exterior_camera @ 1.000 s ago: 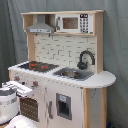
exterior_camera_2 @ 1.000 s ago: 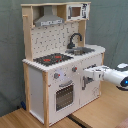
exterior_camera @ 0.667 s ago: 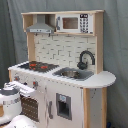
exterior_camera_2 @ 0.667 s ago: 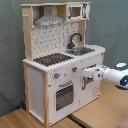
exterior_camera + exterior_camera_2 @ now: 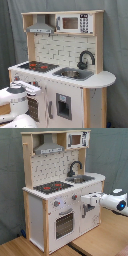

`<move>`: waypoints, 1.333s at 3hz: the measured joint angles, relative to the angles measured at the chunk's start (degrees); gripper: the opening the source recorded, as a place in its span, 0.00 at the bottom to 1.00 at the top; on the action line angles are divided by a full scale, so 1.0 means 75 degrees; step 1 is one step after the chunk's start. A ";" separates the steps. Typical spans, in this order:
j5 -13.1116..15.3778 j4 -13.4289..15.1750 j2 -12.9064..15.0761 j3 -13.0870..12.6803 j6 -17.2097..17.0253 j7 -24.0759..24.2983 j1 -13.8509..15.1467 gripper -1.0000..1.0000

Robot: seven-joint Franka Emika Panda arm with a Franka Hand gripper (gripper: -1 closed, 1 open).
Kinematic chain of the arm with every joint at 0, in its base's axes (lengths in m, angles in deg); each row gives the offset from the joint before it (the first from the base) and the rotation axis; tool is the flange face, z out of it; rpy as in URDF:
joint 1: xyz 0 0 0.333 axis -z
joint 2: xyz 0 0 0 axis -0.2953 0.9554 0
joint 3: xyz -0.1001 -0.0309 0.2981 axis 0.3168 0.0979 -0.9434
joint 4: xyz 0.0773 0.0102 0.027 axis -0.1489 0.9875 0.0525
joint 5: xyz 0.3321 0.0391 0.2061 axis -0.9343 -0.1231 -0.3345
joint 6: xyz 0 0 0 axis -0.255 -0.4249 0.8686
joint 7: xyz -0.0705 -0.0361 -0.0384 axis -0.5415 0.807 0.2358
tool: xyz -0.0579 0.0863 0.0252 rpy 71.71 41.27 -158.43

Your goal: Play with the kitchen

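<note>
We locate the kitchen (image 5: 62, 193) upright on the wooden tabletop (image 5: 100, 245) in the second exterior view, filling the centre of both exterior views. Its front panel carries the oven door (image 5: 65, 223) and a row of knobs (image 5: 56, 204).

Risks from here, as we judge them:
1. The end effector (image 5: 86, 199) sits right at the front panel, at about 1 o'clock from the oven door in the second exterior view. A push straight inward could shove or tip the whole kitchen, since nothing visible anchors it.
2. A slightly misjudged approach could miss the knobs and scrape the panel, or catch on the edge of the counter (image 5: 92, 178) above.
3. A sideways sweep could jam the end effector against the cupboard door handle (image 5: 65, 211).

Arm pose: the arm (image 5: 114, 202) enters from 3 o'clock in the second exterior view and extends roughly horizontally toward the panel below the sink (image 5: 82, 178). In the first exterior view the arm (image 5: 15, 100) appears at 8 o'clock, low beside the front of the kitchen.

The end effector is released, but we cannot tell whether it touches the panel.
</note>
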 joint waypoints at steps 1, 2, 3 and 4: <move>0.0000 -0.0074 -0.0002 -0.0067 0.0607 -0.0105 0.0452 1.00; 0.0000 -0.0402 -0.0009 -0.0194 0.1118 -0.0284 0.0907 1.00; -0.0023 -0.0971 -0.0009 -0.0363 0.1165 -0.0309 0.1420 1.00; -0.0062 -0.1484 -0.0009 -0.0591 0.1165 -0.0184 0.1945 1.00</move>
